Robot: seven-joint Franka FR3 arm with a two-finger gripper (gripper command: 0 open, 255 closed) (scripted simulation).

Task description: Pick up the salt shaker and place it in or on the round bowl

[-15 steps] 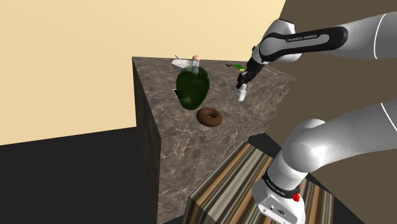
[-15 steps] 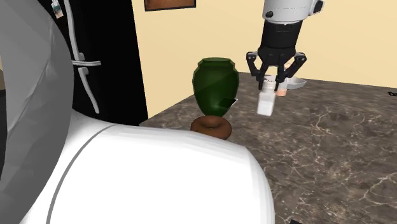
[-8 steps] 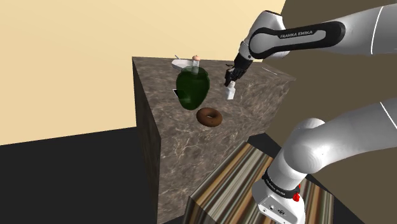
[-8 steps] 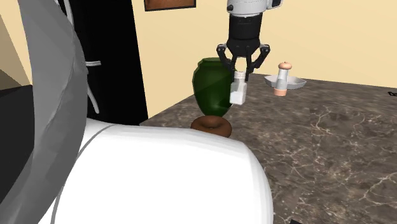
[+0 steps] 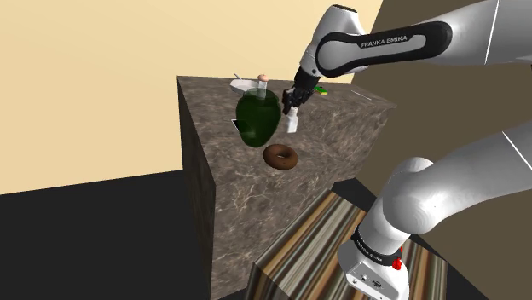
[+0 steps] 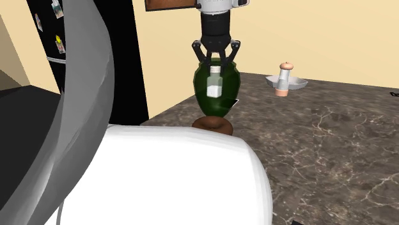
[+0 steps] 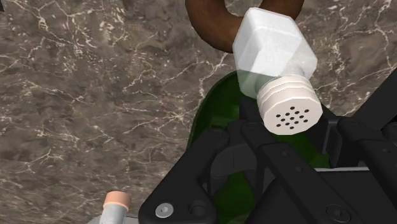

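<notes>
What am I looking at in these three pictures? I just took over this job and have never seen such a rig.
A white robot arm with a black two-finger gripper stands on a striped box. One picture looks over its shoulder, one across the counter past the arm's bulk, one from the hand itself. On the counter: a green vase, a brown doughnut, a white bowl and a small grinder. The gripper holds the white shaker in the air, close by the vase.
</notes>
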